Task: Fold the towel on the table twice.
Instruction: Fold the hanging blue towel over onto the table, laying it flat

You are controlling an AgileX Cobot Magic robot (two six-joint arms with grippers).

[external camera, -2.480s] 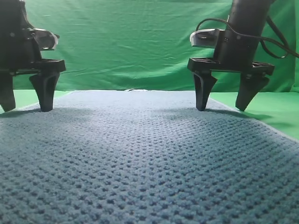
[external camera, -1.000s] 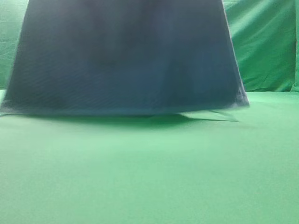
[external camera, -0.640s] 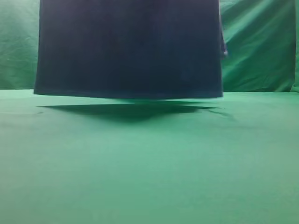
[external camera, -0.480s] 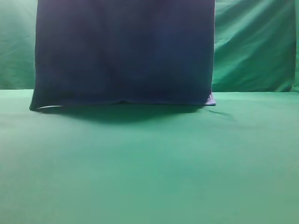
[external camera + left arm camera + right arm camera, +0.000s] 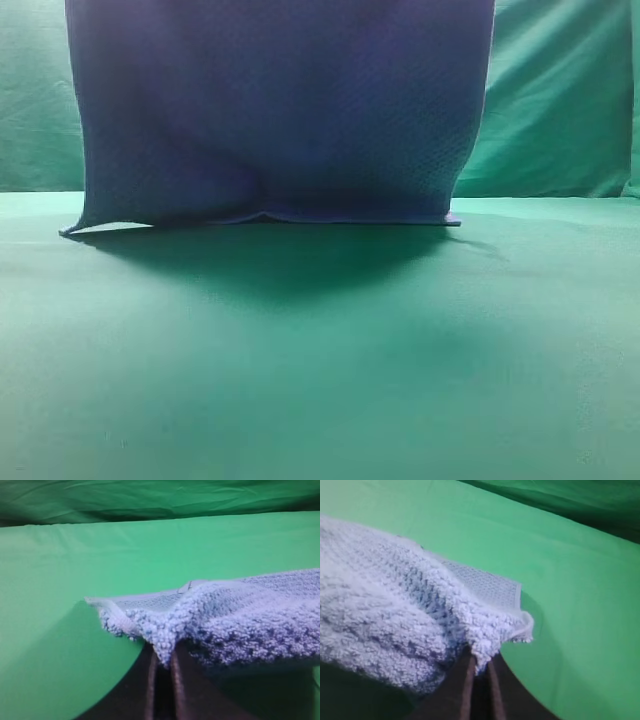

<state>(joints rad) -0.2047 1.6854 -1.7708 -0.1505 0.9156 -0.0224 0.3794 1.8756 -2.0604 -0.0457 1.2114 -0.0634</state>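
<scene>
A wrinkly green cloth [image 5: 560, 100] hangs up at the back like a wall. It has soft folds and some dark shadows.

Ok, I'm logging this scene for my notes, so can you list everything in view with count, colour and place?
towel: one, blue-grey waffle weave, hanging upright over the far middle of the table, its bottom hem touching the surface; top corners pinched in the wrist views.
table: one, smooth green cover, filling the foreground.
backdrop cloth: one, wrinkled green, behind the table.
left gripper: one, dark, shut on a towel corner.
right gripper: one, dark, shut on the other corner.
</scene>
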